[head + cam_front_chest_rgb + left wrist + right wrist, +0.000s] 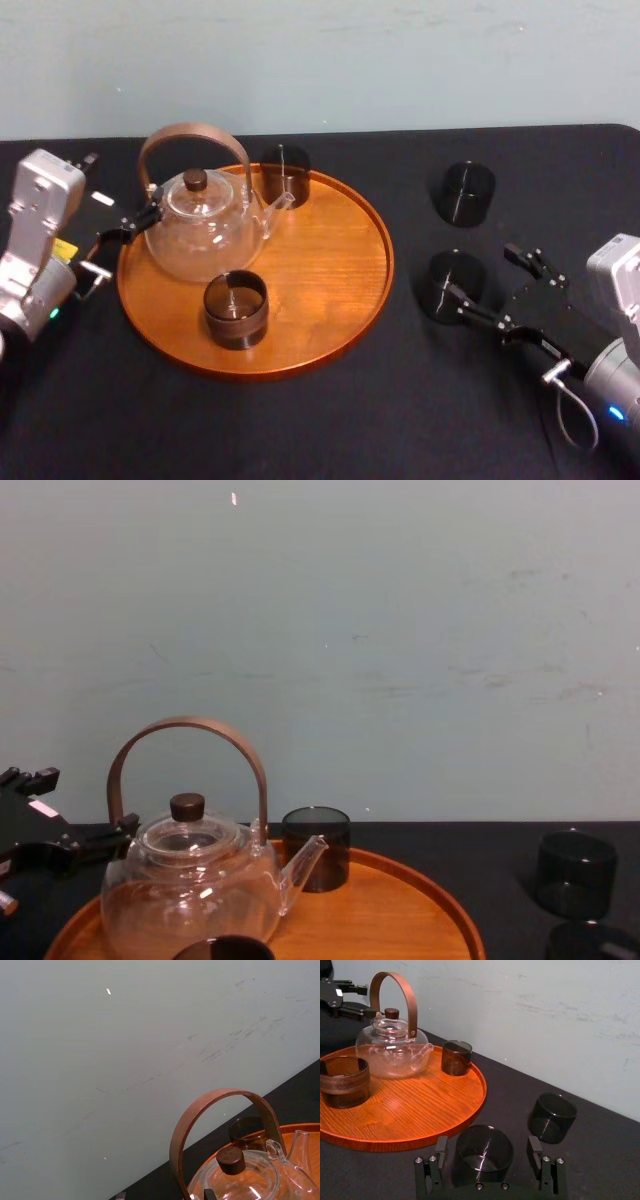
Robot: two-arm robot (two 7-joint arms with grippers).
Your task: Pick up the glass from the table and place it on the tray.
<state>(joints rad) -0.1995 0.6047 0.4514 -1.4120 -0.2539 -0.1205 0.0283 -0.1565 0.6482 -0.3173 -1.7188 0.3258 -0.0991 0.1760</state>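
Your right gripper (pixel 488 1150) sits low over the black surface (pixel 400 420), to the right of the tray (pixel 340 300). Its jaws are spread wide, just short of the near dark glass (pixel 455 287). In the right wrist view you see a gap between the glass and each finger (pixel 441 1152), so nothing is held. This glass stands upright on the surface, apart from the tray's rim. A second dark glass (pixel 465 192) stands upright just behind it, also off the tray.

The round wooden tray carries a clear glass teapot (pixel 200 235) with a bent wooden handle. It also carries a dark glass (pixel 285 172) at its far edge and a wood-banded glass (pixel 236 308) at its near side.

Your left gripper (pixel 130 225) rests at the tray's left edge, close beside the teapot. It is fully open.
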